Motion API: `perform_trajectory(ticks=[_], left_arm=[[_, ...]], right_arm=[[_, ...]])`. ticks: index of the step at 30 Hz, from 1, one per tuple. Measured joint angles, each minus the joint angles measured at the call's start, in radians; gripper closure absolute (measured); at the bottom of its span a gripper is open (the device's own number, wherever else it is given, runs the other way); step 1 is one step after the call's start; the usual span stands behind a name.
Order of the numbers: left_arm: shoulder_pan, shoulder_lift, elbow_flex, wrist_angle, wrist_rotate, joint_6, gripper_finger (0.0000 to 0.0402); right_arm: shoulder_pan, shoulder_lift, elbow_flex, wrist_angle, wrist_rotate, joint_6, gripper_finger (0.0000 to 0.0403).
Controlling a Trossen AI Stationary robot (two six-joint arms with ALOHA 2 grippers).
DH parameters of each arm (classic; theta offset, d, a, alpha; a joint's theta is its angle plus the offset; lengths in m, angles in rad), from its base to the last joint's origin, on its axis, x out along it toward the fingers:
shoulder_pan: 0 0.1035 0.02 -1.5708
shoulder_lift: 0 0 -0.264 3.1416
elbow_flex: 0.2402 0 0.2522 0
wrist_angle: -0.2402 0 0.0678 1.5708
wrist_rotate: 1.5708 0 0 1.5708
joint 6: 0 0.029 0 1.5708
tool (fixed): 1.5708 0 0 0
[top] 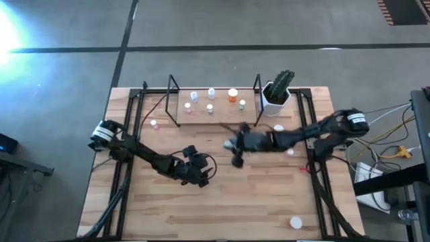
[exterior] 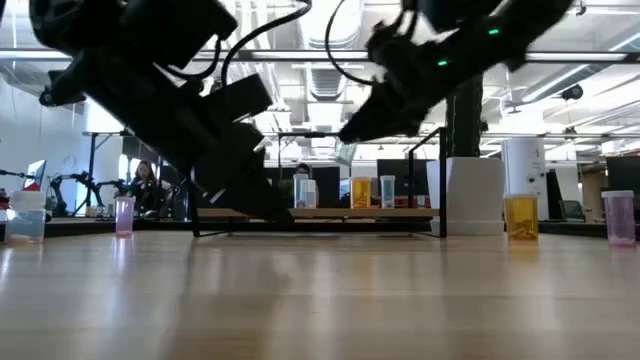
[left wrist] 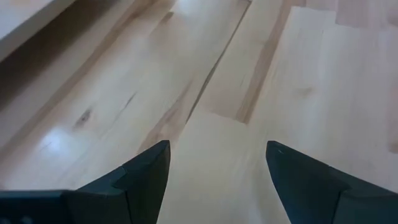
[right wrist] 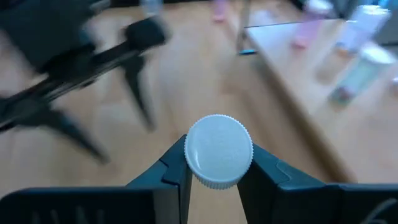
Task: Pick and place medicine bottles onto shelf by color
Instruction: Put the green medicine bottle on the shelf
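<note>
High view first: you have five or so bottles already standing on the shelf point(top: 213, 107) — an orange one point(top: 232, 95) among them — so the sorting looks roughly midway. Your right gripper point(right wrist: 217, 168) is clamped on a white-capped bottle point(right wrist: 218, 150), carried above the table just in front of the shelf, near the cactus pot point(top: 275, 99). Still loose on the table are a pink bottle point(top: 154, 124) left of the shelf and another point(top: 295, 221) near the front right corner. Your left gripper point(left wrist: 217, 174) hangs over bare wood at centre-left, fingers apart and empty.
</note>
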Motion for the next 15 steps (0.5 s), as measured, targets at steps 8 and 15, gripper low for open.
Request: perform_trajectory(ticks=[8,15], left_arm=[[-0.003,0.0,-0.037,0.063,-0.002,0.0,0.0152],[-0.007,0.0,-0.046,0.09,-0.002,0.0,0.0152]], right_arm=[[-0.237,0.154,0.199,-0.11,-0.088,-0.049,0.0312],[-0.388,0.309,0.408,-0.276,-0.09,-0.104,0.0312]])
